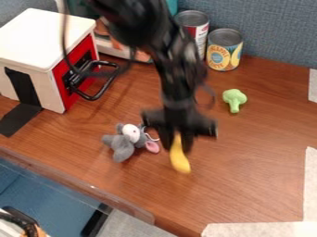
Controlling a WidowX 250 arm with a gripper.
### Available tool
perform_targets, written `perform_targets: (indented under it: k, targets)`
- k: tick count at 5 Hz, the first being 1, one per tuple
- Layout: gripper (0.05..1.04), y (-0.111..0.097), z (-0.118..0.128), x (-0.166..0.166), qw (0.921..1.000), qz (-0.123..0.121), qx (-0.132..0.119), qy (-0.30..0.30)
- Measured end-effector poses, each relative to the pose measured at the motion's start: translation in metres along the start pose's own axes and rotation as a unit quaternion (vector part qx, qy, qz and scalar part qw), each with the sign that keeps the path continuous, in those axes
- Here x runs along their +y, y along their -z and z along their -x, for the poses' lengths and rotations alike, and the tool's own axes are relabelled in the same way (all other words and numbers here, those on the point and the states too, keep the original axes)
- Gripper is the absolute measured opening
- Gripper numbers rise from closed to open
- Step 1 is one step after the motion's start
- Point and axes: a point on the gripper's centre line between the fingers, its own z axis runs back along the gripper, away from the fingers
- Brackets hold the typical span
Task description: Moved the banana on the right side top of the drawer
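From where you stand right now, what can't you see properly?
Camera view:
- Curved yellow banana: top end hidden by the black two-finger tool.
- Box with white top and red front: inside hidden by its walls.

Camera view, further back:
- Red-and-white metal can: lower part hidden by the black arm.

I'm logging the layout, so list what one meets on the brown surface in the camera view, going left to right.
White-and-red box → gray plush mouse → yellow banana → green broccoli → upper pale tape strip at the right edge.
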Motion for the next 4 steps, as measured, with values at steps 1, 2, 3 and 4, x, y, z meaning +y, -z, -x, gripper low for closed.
perform_targets:
  k: [1, 2, 3, 4]
  targets:
    - [0.304, -0.05, -0.023, 0.043, 0.9998, -0.005, 0.003, -0.021]
    - [0.304, -0.099, -0.036, 0.09, 0.9984, -0.027, 0.02, -0.046]
    - [0.304, -0.135, -0.05, 0.136, 0.9957, -0.047, 0.008, -0.08]
    - [0.304, -0.152, -0.07, 0.178, 0.9922, -0.07, -0.026, -0.1]
